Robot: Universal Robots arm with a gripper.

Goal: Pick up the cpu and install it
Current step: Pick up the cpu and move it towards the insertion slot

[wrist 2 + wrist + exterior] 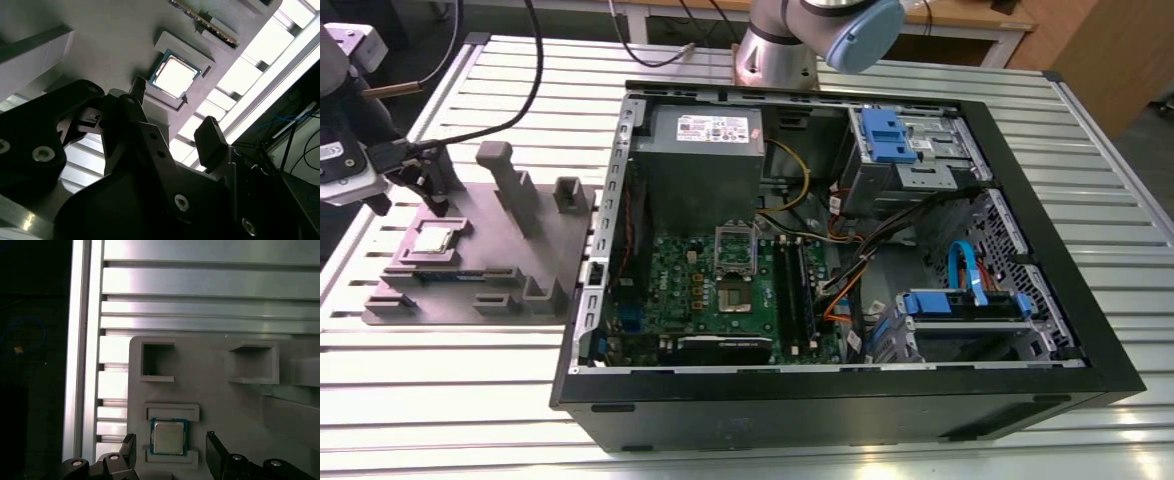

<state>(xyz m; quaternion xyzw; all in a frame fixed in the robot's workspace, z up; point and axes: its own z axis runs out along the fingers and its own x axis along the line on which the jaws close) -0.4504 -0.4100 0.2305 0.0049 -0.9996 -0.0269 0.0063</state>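
- Gripper [404, 195]: at the far left of the exterior view, hanging over the grey holder block [494, 258]. The fingers are apart and nothing is held.
- Cpu [434, 240]: lies flat in its shallow nest on the holder block, silvery top up, just under the gripper. In both wrist views it sits between the two dark fingertips [129, 449]. Neither one touches it.
- Step in hand (judgement): the pick-up, at the approach or line-up stage. The chip is not yet lifted, so the install has not started.
- What the grasp calls for (judgement): fingers level with the chip's thin edges, centred on it, then a light squeeze. There is very little side face to grip.
- Edges: in the first wrist view the nest has raised lips [172, 412] on two opposite sides. The other two sides are open, and they face the fingers.
- Room on the holder: tall grey posts [500, 165] stand to the exterior view's right of the gripper, near it. Above the chip the way is open.
- Computer case [854, 405]: further right, lid off, with its near wall just beside the holder block.
- Green board [687, 270]: lies flat inside the case. Black memory sticks [790, 290] and loose cables [854, 270] crowd its right side.
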